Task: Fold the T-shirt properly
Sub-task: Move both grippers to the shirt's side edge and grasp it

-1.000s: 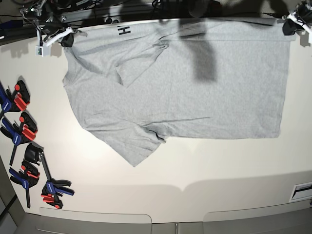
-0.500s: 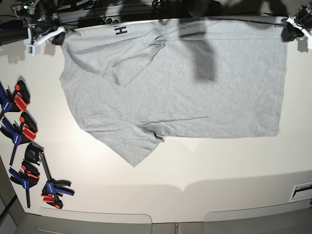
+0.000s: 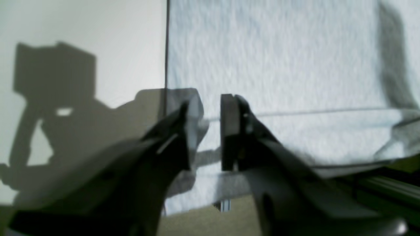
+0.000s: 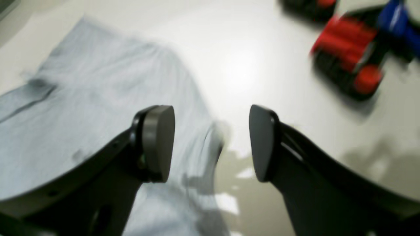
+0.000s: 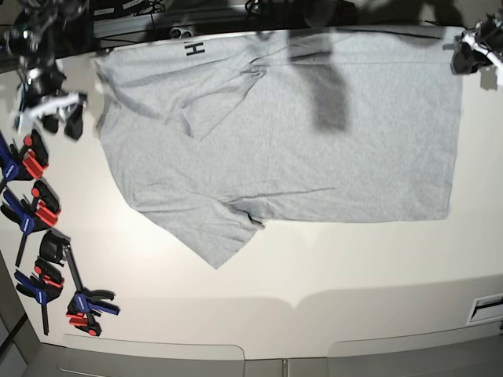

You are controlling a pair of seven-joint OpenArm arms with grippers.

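The light grey T-shirt (image 5: 299,133) lies spread, plain side up, on the white table (image 5: 354,267). A folded-over flap at the far edge shows black lettering (image 5: 195,49). My right gripper (image 5: 59,110) hovers open and empty over bare table just off the shirt's left edge. In the right wrist view the gripper (image 4: 210,108) has wide jaws, with the shirt (image 4: 82,98) under its left finger. My left gripper (image 5: 470,53) is at the shirt's far right corner. In the left wrist view the gripper (image 3: 206,101) shows a narrow gap, with shirt cloth (image 3: 279,59) beneath and a corner against one finger.
Several red, blue and black clamps (image 5: 35,212) lie along the table's left edge, close to my right gripper; they also show in the right wrist view (image 4: 354,65). Dark equipment lines the far edge. A label (image 5: 487,308) sits at the right edge.
My right gripper let go of the shirt's far left corner and moved left and nearer, off the cloth. The corner now lies flat. My left gripper stayed at the far right corner.
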